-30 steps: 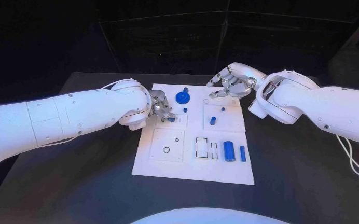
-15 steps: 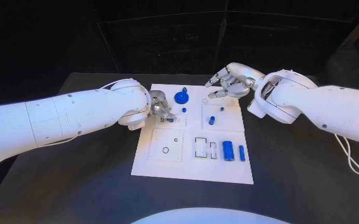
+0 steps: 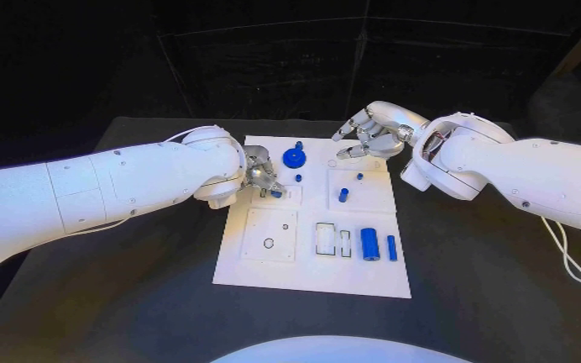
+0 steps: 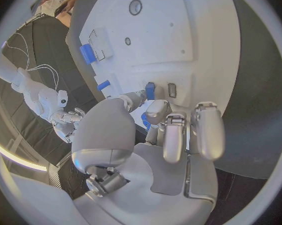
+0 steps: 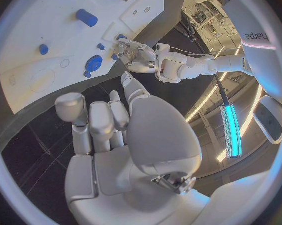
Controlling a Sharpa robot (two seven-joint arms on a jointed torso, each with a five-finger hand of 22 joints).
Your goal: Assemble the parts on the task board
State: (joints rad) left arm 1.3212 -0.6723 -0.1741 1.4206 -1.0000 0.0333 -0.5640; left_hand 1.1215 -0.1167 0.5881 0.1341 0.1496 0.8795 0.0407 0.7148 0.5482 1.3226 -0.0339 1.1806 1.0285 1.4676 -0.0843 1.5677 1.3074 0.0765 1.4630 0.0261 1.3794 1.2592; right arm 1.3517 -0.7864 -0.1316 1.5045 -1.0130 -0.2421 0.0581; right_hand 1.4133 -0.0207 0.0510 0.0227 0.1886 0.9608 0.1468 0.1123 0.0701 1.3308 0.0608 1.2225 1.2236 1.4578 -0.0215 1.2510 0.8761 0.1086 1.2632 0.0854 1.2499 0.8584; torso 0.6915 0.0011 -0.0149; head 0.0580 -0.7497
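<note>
Left robot hand [image 3: 259, 176] hovers low over the task board [image 3: 312, 270] at its left edge, fingers curled down toward a small blue peg [image 3: 277, 194]. From the head view I cannot tell whether the fingertips pinch that peg or only touch it; the left wrist view shows a blue piece [image 4: 150, 90] at the fingertips [image 4: 173, 135], but the contact itself is hidden behind them.

Right robot hand [image 3: 375, 134] hangs above the board's far right corner, fingers loosely bent and apart, with nothing in them.

On the board, a round blue gear [image 3: 295, 158] stands near the far edge, between the two hands. Toward the board's middle sit a short blue pin [image 3: 298, 178] and, to its right, two more blue pegs [image 3: 344, 196], one small one [image 3: 359, 176] farther back. Near the board's near right stand a thick blue cylinder [image 3: 369, 244] and a thinner blue bar [image 3: 391, 248] side by side, next to outlined rectangular slots [image 3: 327, 239]. The board lies on the black bench [image 3: 484, 270].
</note>
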